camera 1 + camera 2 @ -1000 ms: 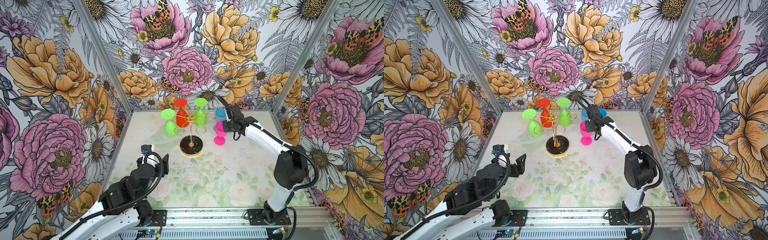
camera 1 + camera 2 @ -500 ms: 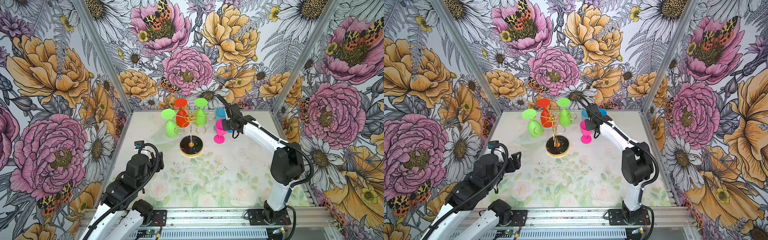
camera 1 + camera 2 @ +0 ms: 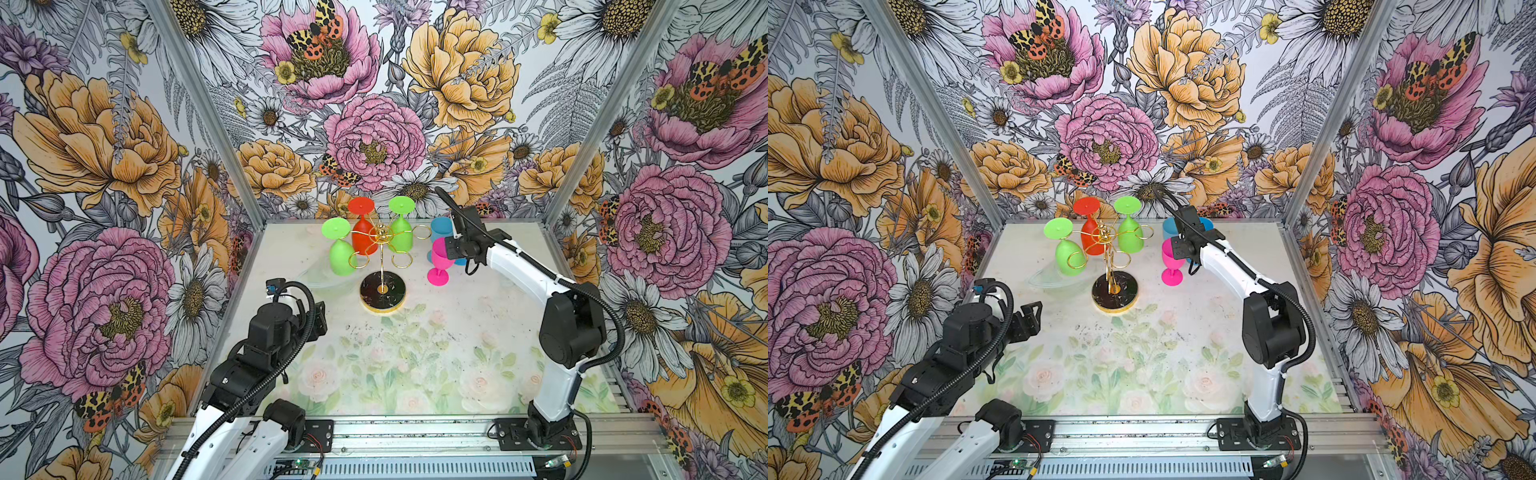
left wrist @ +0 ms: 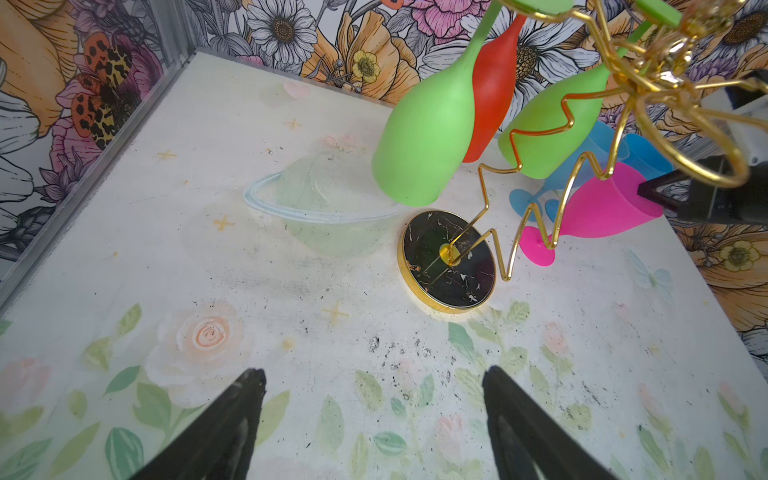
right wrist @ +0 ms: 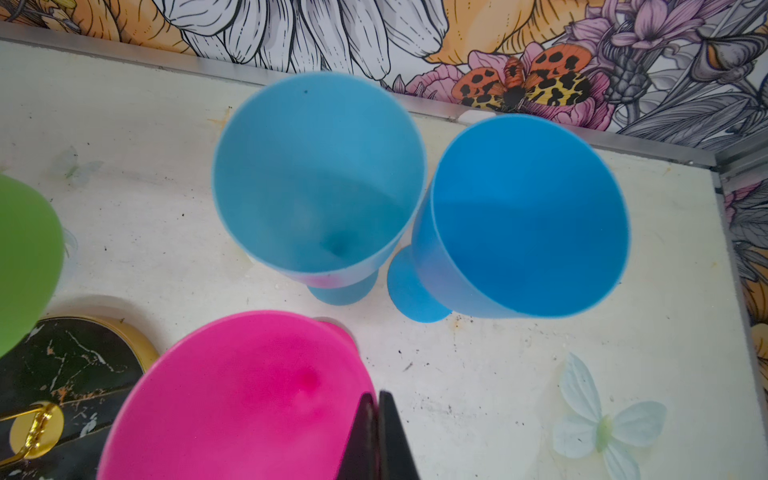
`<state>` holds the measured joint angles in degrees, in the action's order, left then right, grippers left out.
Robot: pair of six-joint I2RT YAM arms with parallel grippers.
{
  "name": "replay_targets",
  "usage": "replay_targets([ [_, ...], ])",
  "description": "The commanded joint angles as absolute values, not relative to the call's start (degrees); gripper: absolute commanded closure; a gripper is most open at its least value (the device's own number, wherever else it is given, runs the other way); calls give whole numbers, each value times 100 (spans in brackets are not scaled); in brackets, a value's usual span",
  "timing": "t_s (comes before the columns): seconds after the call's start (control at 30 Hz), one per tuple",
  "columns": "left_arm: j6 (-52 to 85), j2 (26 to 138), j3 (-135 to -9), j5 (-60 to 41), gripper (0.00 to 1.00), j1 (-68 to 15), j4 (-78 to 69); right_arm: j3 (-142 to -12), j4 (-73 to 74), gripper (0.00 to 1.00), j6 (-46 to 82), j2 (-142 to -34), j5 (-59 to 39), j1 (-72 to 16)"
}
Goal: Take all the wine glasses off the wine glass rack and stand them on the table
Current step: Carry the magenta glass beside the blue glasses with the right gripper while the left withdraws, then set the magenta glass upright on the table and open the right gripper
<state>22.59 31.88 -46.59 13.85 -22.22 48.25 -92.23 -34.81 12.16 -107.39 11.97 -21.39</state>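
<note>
- Roughly mid-table and toward the back wall, both top views show the wine glass rack (image 3: 382, 292) (image 3: 1115, 291), a gold wire post on a black disc, standing on the table (image 3: 415, 353).
- Three glasses hang bowl-down from its loops. The left green glass (image 3: 343, 259) is on the rack's left, the red glass (image 3: 363, 243) is behind the post, and the back green glass (image 3: 401, 243) is at back right.
- The pink wine glass (image 3: 439, 259) (image 3: 1170, 259) is off the rack. It stands upright with its foot on the table, near the base on its right and not touching it.
- The right gripper (image 3: 449, 248) (image 3: 1177, 247) sits at the pink rim, on the side away from the rack.
- The light blue glass (image 3: 1169, 227) and the deep blue glass (image 3: 1206, 224) stand upright behind the pink one, farther from the rack.
- The left gripper (image 3: 319, 318) (image 3: 1027, 318) hangs on the near side of the rack, left of the base and well apart from it.
- Left wrist view: the left gripper (image 4: 374, 374) has its fingers (image 4: 232, 428) spread wide with only table between them. The rack's base lies ahead, and the pink glass is beyond it with a black finger at its rim.
- Right wrist view: the right gripper (image 5: 377, 399) has its fingers (image 5: 395, 440) pressed together on the pink glass's rim, the wall apparently pinched between them.
- Both blue bowls stand side by side past the pink glass, mouths up. An edge of the rack's disc shows beside the pink bowl.
</note>
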Motion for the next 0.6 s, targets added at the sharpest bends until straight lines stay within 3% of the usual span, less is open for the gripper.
replay_targets([
  [0.0,2225,3241,-4851,1239,15,-2145,4769,-9387,-3399,90,1257,-10822,1121,-2096],
  [0.2,2198,3378,-4949,1025,15,-2017,4764,-9426,-3393,67,1279,-10684,1002,-2097],
  [0.43,2077,3589,-5095,744,15,-1711,4742,-9229,-3393,54,1274,-10030,791,-2103],
  [0.57,2039,3754,-5243,311,15,-1345,4718,-8870,-3384,38,1225,-9420,411,-2107],
])
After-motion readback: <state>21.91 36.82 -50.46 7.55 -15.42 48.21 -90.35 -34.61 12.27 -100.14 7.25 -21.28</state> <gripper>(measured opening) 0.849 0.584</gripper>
